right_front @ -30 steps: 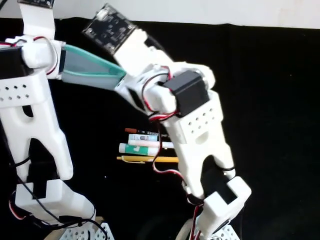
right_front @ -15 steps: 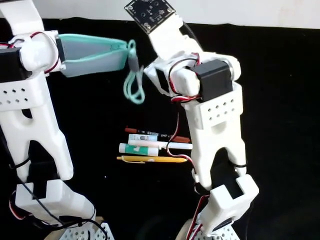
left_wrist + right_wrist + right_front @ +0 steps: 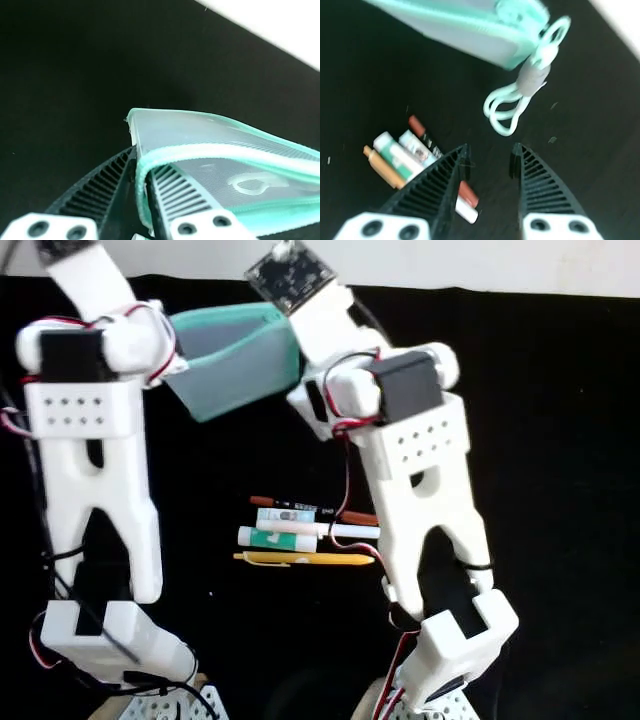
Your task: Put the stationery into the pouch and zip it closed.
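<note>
Translucent mint ribbed pouch [image 3: 235,360] clenched in my left gripper [image 3: 137,165]; right gripper [image 3: 490,148] released; slim pens [image 3: 300,535] on black bench [image 3: 550,440]

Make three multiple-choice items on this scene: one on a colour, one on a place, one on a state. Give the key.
1. The pouch is: A mint green; B red; C yellow.
2. The stationery lies: A inside the pouch; B on the table; C in the right end effector.
3. The right end effector is: A shut on a pen; B open and empty; C shut on the pouch.

Key:
1 A: its walls show mint green in the high view.
2 B: the stationery lies in a row on the black table, below the pouch.
3 B: its jaws stand apart with nothing between them.
</note>
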`<state>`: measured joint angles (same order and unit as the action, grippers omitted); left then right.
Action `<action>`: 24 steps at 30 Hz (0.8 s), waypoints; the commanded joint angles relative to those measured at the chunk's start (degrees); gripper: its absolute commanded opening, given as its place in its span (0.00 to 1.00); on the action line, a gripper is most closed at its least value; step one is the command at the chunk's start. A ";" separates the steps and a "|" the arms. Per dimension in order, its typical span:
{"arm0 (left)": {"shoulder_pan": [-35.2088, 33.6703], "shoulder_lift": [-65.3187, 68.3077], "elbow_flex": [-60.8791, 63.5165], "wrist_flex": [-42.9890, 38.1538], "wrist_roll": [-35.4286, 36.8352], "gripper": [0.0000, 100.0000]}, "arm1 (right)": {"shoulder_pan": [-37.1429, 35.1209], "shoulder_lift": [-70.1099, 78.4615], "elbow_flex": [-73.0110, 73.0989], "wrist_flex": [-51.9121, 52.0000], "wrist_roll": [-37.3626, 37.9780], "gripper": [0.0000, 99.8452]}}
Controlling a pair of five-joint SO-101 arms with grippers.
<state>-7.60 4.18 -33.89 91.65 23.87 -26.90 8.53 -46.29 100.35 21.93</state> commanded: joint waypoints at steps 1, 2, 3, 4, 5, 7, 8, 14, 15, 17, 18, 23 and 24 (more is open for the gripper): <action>0.84 -0.57 6.20 -4.92 0.62 0.01 | 0.66 -2.77 5.14 0.57 -0.26 0.14; 0.84 -0.57 7.69 -5.89 0.53 0.01 | 0.66 -2.77 6.20 0.57 -0.26 0.14; 0.84 -0.57 9.27 -6.77 0.35 0.01 | 0.66 -2.77 7.08 0.57 -0.18 0.14; 0.84 -0.57 10.51 -7.47 0.09 0.01 | 0.66 -2.77 7.52 0.57 -0.18 0.14; 0.84 -0.57 11.74 -7.82 0.09 0.01 | 0.66 -2.77 7.69 0.57 -0.18 0.14; 0.84 -0.57 13.23 -8.00 -0.97 0.01 | 0.66 -2.77 7.87 0.57 -0.18 0.14; 1.01 -0.57 13.93 -8.44 -2.64 0.01 | 0.66 -2.77 7.87 0.57 -0.18 0.14; 1.10 -1.01 14.37 -8.70 -9.32 0.01 | 0.66 -2.77 7.87 0.57 -0.18 0.14; 1.10 -1.01 14.37 -8.70 -10.20 0.01 | 0.66 -2.77 7.87 0.57 -0.18 0.14; 1.10 -1.01 14.37 -8.70 -11.96 0.01 | 0.66 -2.77 7.96 0.57 -0.18 0.14; 1.10 -1.01 14.37 -8.70 -12.66 0.01 | 0.66 -2.77 7.96 0.57 -0.18 0.14; 1.10 -1.10 14.37 -8.26 -15.38 0.01 | 0.75 -2.77 7.96 0.57 -0.18 0.14; 1.10 -1.10 14.46 -8.26 -15.74 0.01 | 0.75 -2.77 7.96 0.57 -0.18 0.14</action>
<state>-7.08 3.03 -20.35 83.30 9.36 -26.90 8.62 -38.46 100.35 21.93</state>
